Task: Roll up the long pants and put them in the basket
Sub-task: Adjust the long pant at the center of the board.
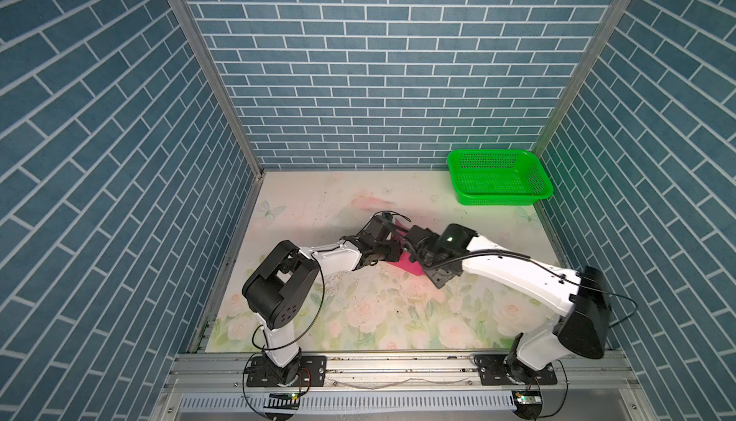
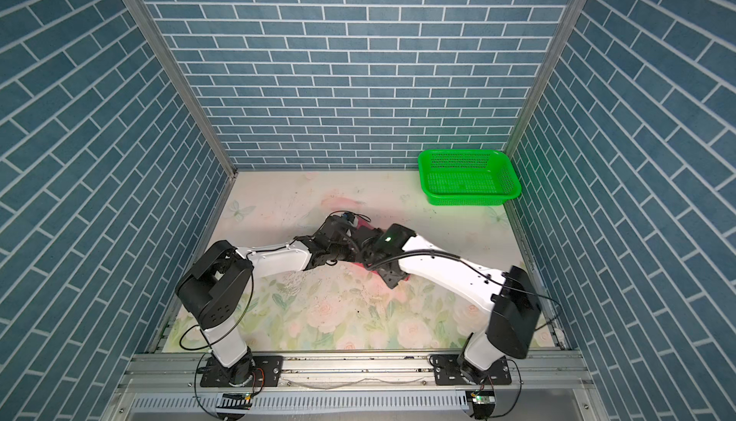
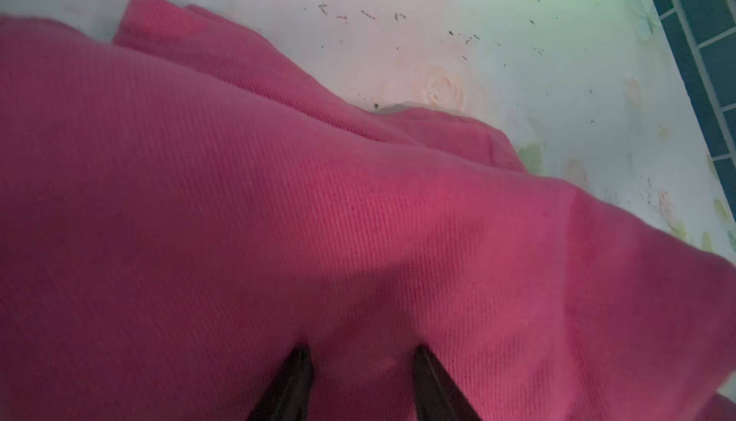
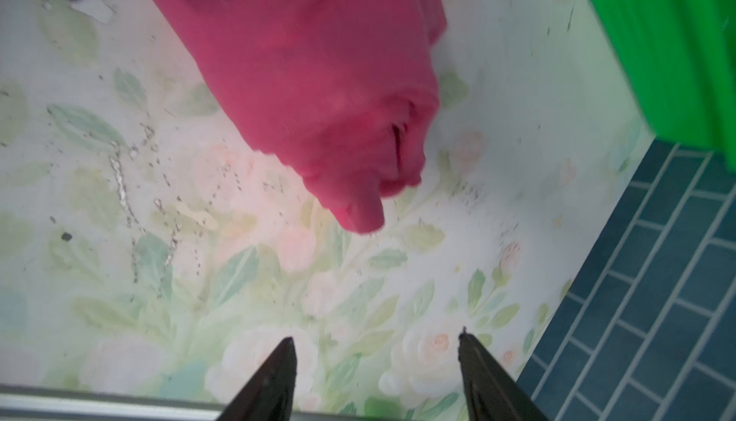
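Black fingertips (image 3: 296, 367) of the left gripper (image 3: 364, 355) sink into the long pants (image 3: 318, 220). They stand partly apart, with a thick fold of magenta twill bulging between them. They do not pinch that fold. Cloth spreads ahead of this gripper and to both sides of it, bunched rather than flat, so the rolling looks well along. The right gripper (image 4: 376, 339) is spread wide with nothing between its jaws and hangs over the bare floral tabletop (image 4: 119, 168). The bundle's loose, puckered end lies ahead of its tips, apart from them, and seems the part that needs tucking next. Beyond the pants, off to one side of the right gripper, sits the green mesh basket (image 4: 669, 40); in a top view it (image 1: 500, 196) stands well apart from both grippers.
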